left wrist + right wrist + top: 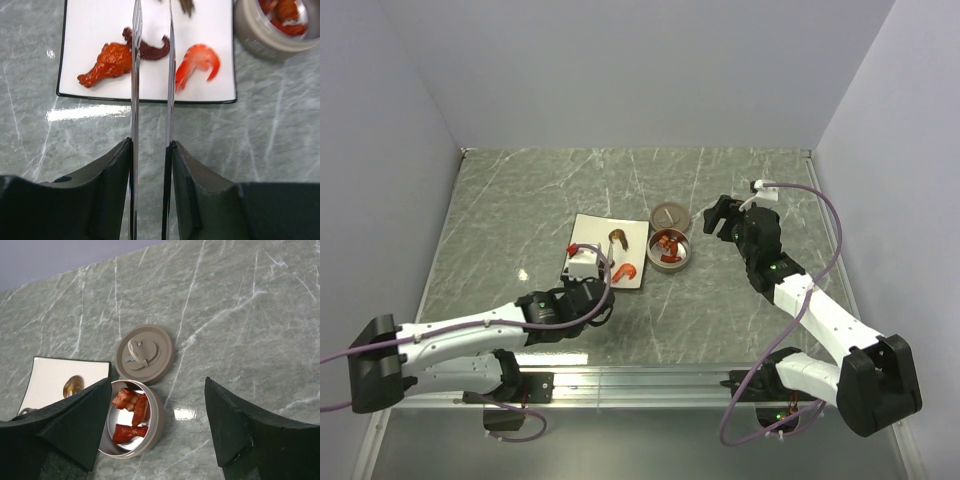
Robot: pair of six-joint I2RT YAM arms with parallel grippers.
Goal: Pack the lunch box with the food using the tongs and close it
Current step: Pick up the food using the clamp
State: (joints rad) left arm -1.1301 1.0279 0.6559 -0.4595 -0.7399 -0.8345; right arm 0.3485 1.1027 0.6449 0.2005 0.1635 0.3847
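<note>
Nearest the camera in the left wrist view, the left gripper is clenched on the tongs, one dark finger pressing each slender arm from outside. The arms run up the middle of the frame with a narrow gap between them. They reach over the white plate, which fills the upper left.

On that plate lie three pieces of food in a row: a red-orange fried piece at left, a dark curled piece crossing behind both tong arms, and a pink shrimp just right of them. Whether the tips touch anything I cannot tell (they run out of the top edge).

Farther on, in the upper right corner, sits the lunch box, just beside the plate, with red pieces already inside. From the right wrist view its lid lies flat on the table, touching or nearly touching the tin's far side. The right gripper hangs above with jaws spread wide and nothing between them.

My reading: packing is partway done and another pick from the plate is in hand. The next move calls for settling the tips around one piece, squeezing, and carrying it right to the tin; the lid comes last.
</note>
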